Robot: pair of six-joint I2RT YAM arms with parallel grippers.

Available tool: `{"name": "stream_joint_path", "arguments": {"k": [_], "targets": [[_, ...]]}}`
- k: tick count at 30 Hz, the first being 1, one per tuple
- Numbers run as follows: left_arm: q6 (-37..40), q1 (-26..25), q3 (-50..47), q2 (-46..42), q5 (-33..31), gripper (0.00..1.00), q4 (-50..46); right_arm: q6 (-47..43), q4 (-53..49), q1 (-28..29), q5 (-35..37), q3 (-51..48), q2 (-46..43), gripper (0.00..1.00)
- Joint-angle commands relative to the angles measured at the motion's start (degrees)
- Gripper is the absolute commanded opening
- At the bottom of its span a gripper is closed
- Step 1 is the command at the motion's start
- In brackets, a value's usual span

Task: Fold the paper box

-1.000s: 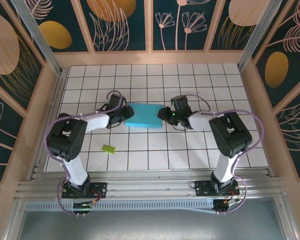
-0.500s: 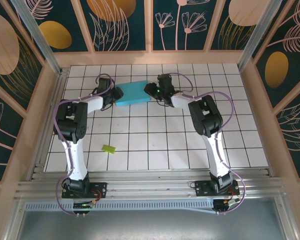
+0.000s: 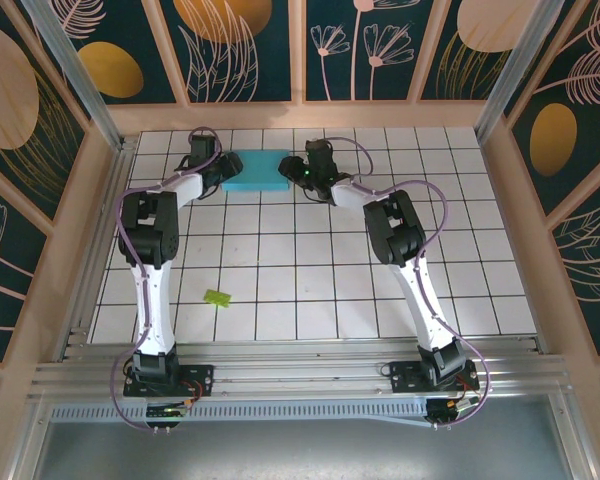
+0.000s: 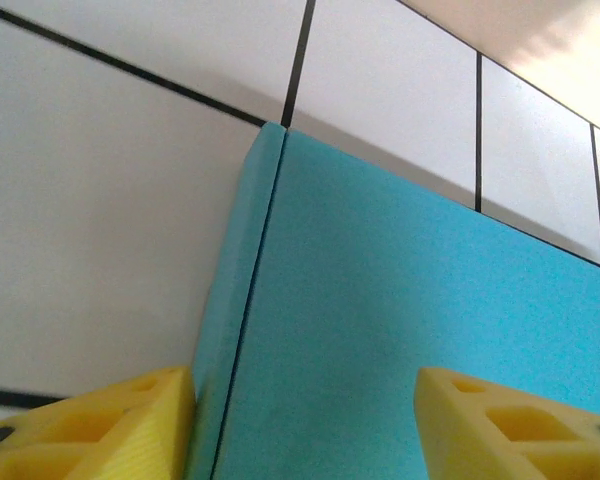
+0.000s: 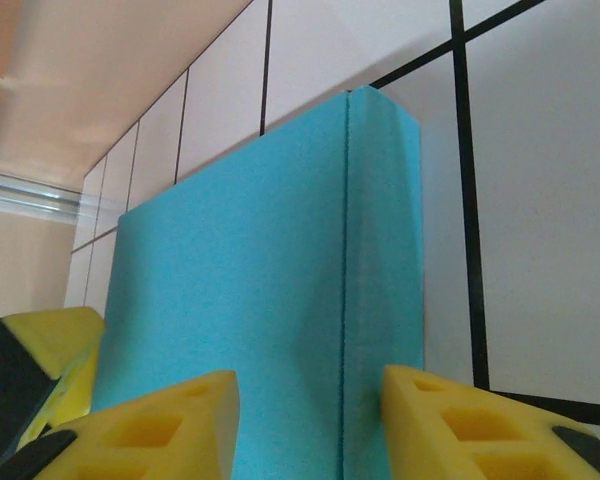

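**Box closed up, a gripper at each end, both open**

- The paper box is a closed turquoise box with upright side walls, standing on the tiled table. It sits directly between the two grippers, out at full reach of both arms.
- Left gripper: the box's left short end is right at its tips. In the wrist view one finger sits just outside the narrow side wall and the other is over the main panel. The jaws are apart with nothing pinched. I can't tell whether the tips touch the card.
- Right gripper mirrors this at the other short end. One finger is by the side wall and its mate is over the face. Jaws are apart, no clamp.
- Handling, my read: light thin card, fairly stiff across a panel, weak along the crease lines. The face looks smooth, so it will probably skate on the tile if pushed from one end only.
- Best hold is probably the side wall at either short end, pressed inward. Otherwise press down with both ends opposed. A mid-panel pinch risks buckling it.
- The lime scrap is well behind the left gripper, toward the bases, and not in play.
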Motion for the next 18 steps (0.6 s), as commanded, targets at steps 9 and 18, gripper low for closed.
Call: {"name": "stream_joint_path", "arguments": {"k": [9, 18], "targets": [[-0.4, -0.8, -2.4, -4.6, -1.2, 0.68, -3.0, -6.5, -3.5, -1.2, -1.8, -5.8, -11.6, 0.74], [-0.7, -0.8, -6.4, -15.5, -1.4, 0.84, -3.6, -13.8, -5.0, -5.1, -4.0, -16.6, -28.5, 0.82]]}}
